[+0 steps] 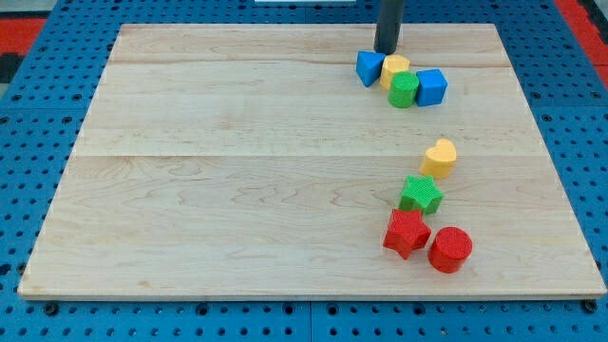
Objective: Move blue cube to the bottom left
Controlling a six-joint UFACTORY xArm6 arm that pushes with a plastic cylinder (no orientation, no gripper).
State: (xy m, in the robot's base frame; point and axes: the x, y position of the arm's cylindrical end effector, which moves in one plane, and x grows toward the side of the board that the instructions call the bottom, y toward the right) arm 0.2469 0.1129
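My tip [387, 50] rests at the tabletop's [237, 190] top right, just behind a blue triangular block [370, 67]. The blue cube [431, 86] sits beside a green cylinder [404, 91]. No fingers exist here.

Eight blocks: two blue [431, 86], two yellow [439, 158], two green [420, 195], two red [449, 250].

Pale wooden worktop [237, 190]; blue cube [431, 86], blue triangular block [369, 67], green cylinder [404, 91], yellow heart [439, 158], green star [420, 195], red star [406, 232], red cylinder [449, 250].
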